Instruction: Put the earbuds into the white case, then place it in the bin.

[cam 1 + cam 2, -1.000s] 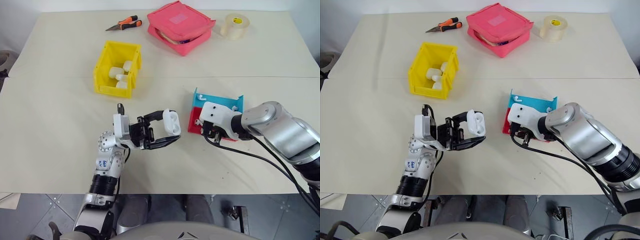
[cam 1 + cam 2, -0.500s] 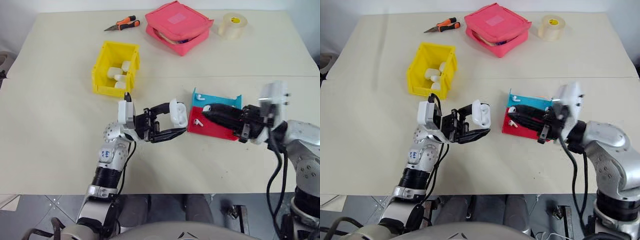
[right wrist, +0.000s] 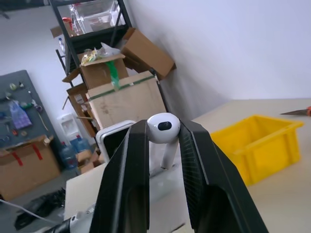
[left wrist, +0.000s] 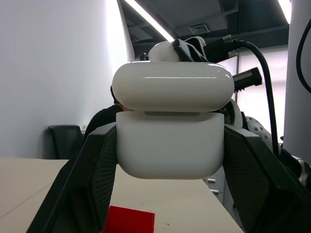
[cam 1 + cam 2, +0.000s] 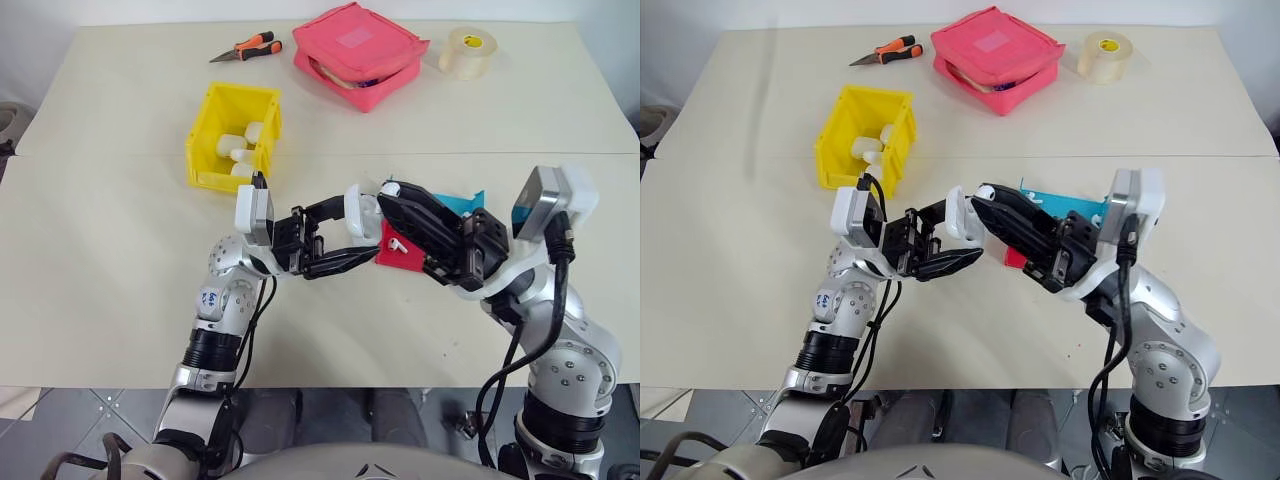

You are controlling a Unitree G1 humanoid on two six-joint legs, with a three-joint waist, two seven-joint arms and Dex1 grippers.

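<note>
My left gripper [image 5: 350,235] is shut on the white case [image 5: 357,208], holding it above the table; in the left wrist view the case [image 4: 170,126] sits between both fingers. My right gripper [image 5: 388,196] is shut on one of the earbuds [image 3: 164,128], its head pinched between the fingertips and its stem hanging down. That fingertip stands right beside the case's top. Another earbud [image 5: 397,243] lies on the red part of the tray. The yellow bin [image 5: 205,125] stands further back on the left, with several white cases inside.
The blue-and-red tray [image 5: 415,258] lies under my right gripper. At the table's far edge are a pink pouch [image 5: 360,52], a roll of tape [image 5: 470,50] and orange-handled pliers [image 5: 248,47].
My right gripper has lifted off the tray, turned over and swung left with the earbud up to the case. My left gripper has raised the case slightly.
</note>
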